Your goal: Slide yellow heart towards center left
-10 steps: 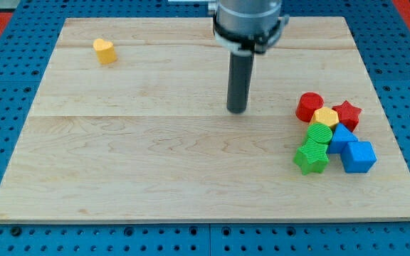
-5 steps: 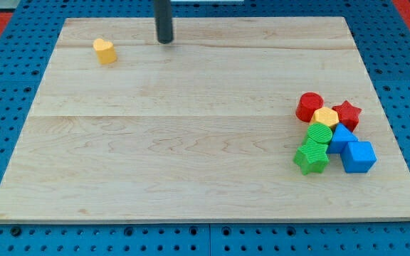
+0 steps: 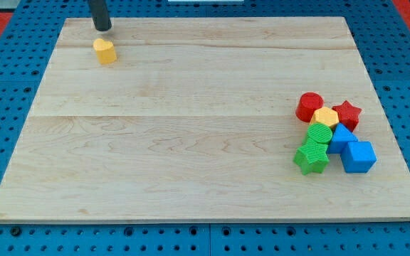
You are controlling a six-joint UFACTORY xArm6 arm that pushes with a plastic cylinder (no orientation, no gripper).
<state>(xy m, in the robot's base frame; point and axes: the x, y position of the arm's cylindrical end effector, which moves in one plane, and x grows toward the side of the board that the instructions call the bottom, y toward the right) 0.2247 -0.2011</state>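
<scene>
My tip is sitting at the upper left of the frame, just above the yellow heart and close to it, though a sliver of bare wood is showing between them — so I judge it is not touching yet. The heart is lying near the upper left corner of the wooden surface, well apart from the cluster at the right: a red cylinder, a yellow hexagon, a red star, a green rounded block, a green star, a blue triangle and a blue cube. There are no jaws on this arm, only the rod, and it is holding nothing.

Centre left is lying further down the frame from the heart, so the tip is standing on the proper side. To push well, I should be lining the tip straight above the heart's middle — an off-centre touch would likely be spinning it sideways.
</scene>
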